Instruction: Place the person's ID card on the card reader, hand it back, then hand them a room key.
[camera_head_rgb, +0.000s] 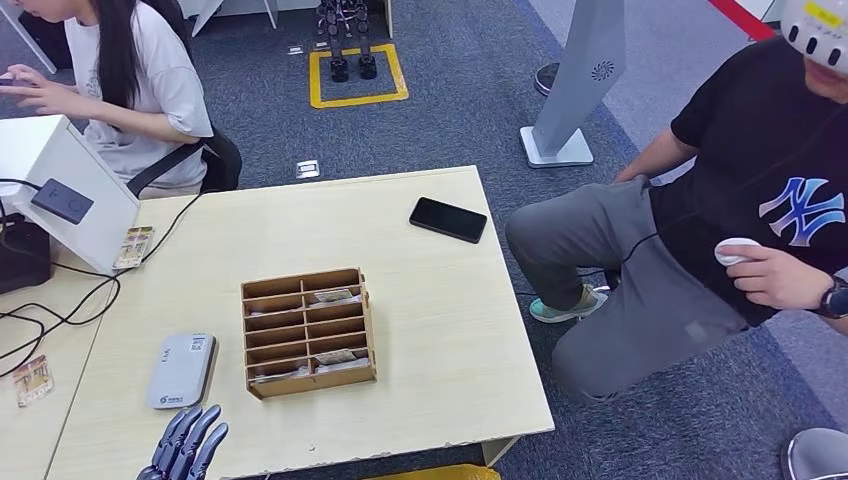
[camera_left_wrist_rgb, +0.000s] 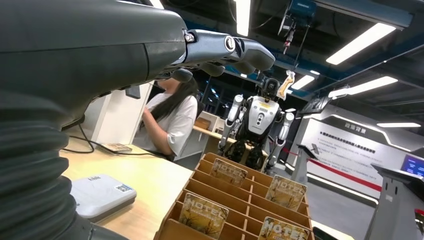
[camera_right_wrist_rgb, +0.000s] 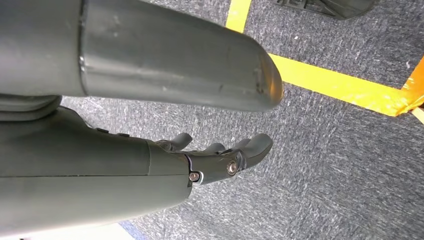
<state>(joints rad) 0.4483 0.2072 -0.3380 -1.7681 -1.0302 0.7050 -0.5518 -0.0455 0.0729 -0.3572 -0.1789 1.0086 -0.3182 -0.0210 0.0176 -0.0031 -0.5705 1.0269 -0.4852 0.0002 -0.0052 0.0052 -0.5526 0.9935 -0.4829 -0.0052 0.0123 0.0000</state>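
The left robot hand (camera_head_rgb: 185, 445) is reaching in over the near edge of the surface (camera_head_rgb: 430, 330), fingers apart and holding nothing. Just beyond it a grey card reader (camera_head_rgb: 181, 370) is lying flat, and beside that a wooden rack (camera_head_rgb: 308, 332) is holding cards in several slots. A black phone (camera_head_rgb: 448, 219) is lying near the far edge. A person in a black shirt (camera_head_rgb: 770, 180) is sitting to the right, holding a small white object (camera_head_rgb: 735, 250). Another person (camera_head_rgb: 140, 80) is sitting at the far left.
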